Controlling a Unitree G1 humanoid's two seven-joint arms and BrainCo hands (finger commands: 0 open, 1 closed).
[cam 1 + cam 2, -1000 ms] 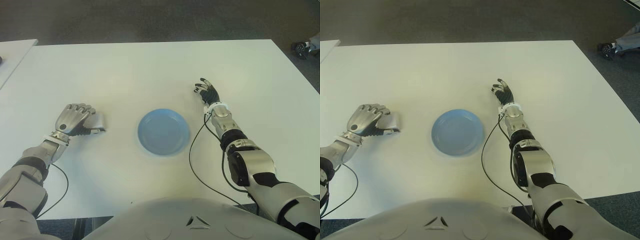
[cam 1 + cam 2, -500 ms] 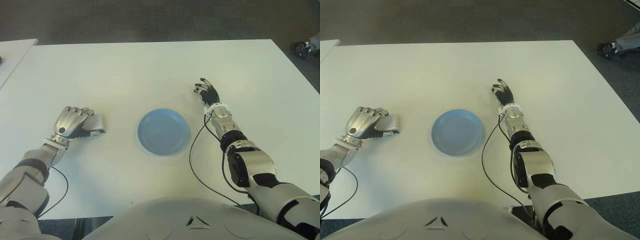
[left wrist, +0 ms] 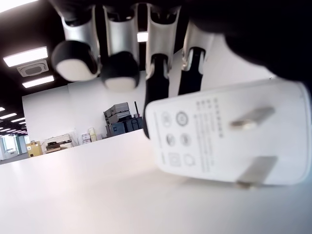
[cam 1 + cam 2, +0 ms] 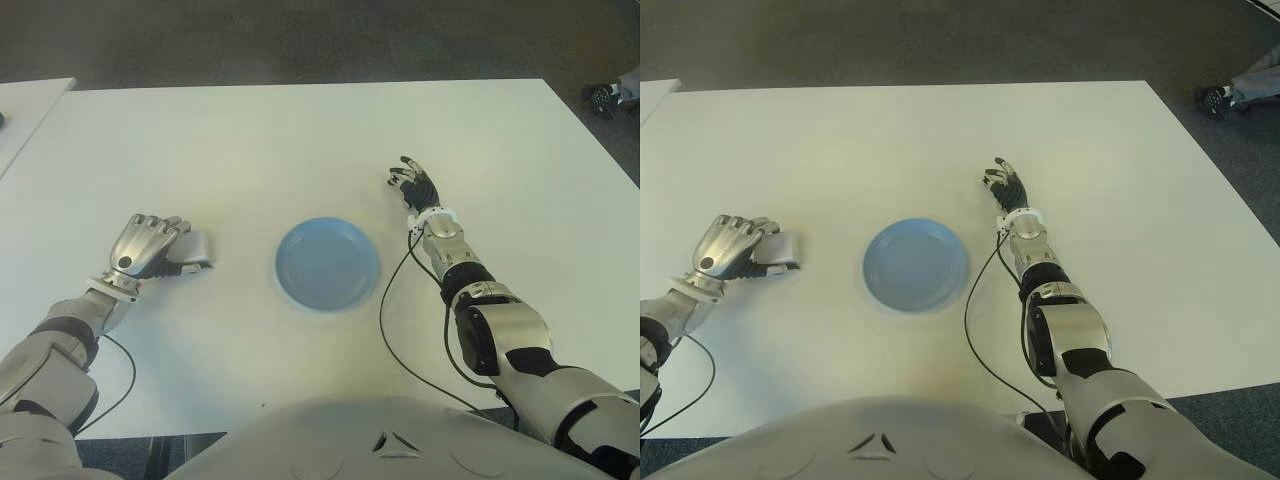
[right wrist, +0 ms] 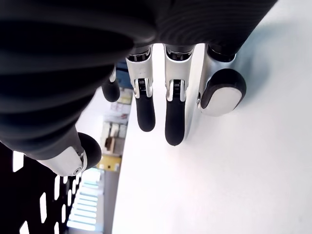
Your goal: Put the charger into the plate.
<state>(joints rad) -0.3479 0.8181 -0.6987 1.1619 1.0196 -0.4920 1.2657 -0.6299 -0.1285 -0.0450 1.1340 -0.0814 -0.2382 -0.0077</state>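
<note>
Your table (image 4: pixel 300 140) is a plain white top with little on it: a blue plate (image 4: pixel 328 264) sits near the middle, a second white table edge (image 4: pixel 25 100) shows at far left, and a dark shoe (image 4: pixel 603 98) shows on the floor past the far right corner. Nothing lies between the charger (image 4: pixel 194 250) and the plate, only bare tabletop. A thin black cable (image 4: pixel 385 320) loops from your right forearm across the table on the plate's right side, close to its rim but not on it. The charger is a white, rounded block lying on the table well to the left of the plate, just at the fingertips of your left hand (image 4: pixel 146 246). In the left wrist view the charger (image 3: pixel 229 134) shows its plug face with two flat metal prongs (image 3: pixel 251 117) and rows of small grey marks and fine print, too small to read. Your left hand's fingers (image 3: pixel 157 83) curl down above the charger's far edge; I cannot tell whether they actually grip it. Your right hand (image 4: pixel 413 183) shows to the right of the plate, its fingers (image 5: pixel 173 107) loosely extended over the white surface and holding nothing.
</note>
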